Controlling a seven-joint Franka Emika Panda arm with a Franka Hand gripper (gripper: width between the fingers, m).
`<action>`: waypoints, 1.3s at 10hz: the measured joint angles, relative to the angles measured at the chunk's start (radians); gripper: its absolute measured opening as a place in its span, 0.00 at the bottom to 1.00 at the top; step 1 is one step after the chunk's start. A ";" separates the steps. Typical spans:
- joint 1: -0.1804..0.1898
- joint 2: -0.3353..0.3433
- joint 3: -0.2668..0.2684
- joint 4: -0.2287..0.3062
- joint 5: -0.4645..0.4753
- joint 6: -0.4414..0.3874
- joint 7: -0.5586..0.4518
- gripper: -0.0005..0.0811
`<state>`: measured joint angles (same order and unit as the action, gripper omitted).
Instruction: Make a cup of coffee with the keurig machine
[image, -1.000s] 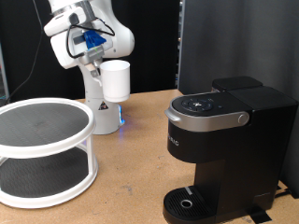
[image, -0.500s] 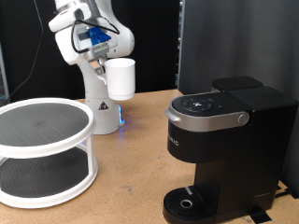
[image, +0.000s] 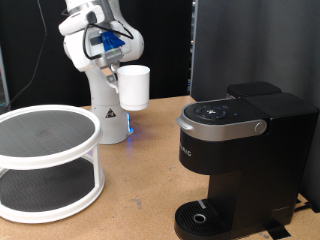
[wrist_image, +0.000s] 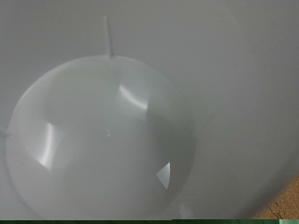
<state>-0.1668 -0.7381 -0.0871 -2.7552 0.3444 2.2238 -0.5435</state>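
Observation:
In the exterior view my gripper (image: 115, 68) is shut on the handle of the white cup (image: 134, 87) and holds it upright in the air near the top, left of the keurig machine (image: 235, 150). The machine is black with a silver-grey band and stands at the exterior view's right; its round drip tray (image: 205, 217) is bare. The wrist view is filled by the cup's white empty inside (wrist_image: 103, 140); the fingers do not show there.
A white two-tier round rack (image: 45, 160) stands at the exterior view's left on the wooden table (image: 140, 190). The arm's white base (image: 108, 115) stands behind it. Black curtains hang at the back.
The gripper has carried the cup to the exterior view's right and slightly lower, towards the machine.

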 joint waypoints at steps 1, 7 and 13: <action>0.000 0.000 -0.001 -0.001 0.000 0.000 0.000 0.09; 0.000 0.055 0.047 -0.095 0.006 0.167 0.020 0.09; 0.013 0.308 0.132 -0.111 0.038 0.472 0.040 0.09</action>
<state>-0.1536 -0.4305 0.0454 -2.8665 0.3824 2.6955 -0.5031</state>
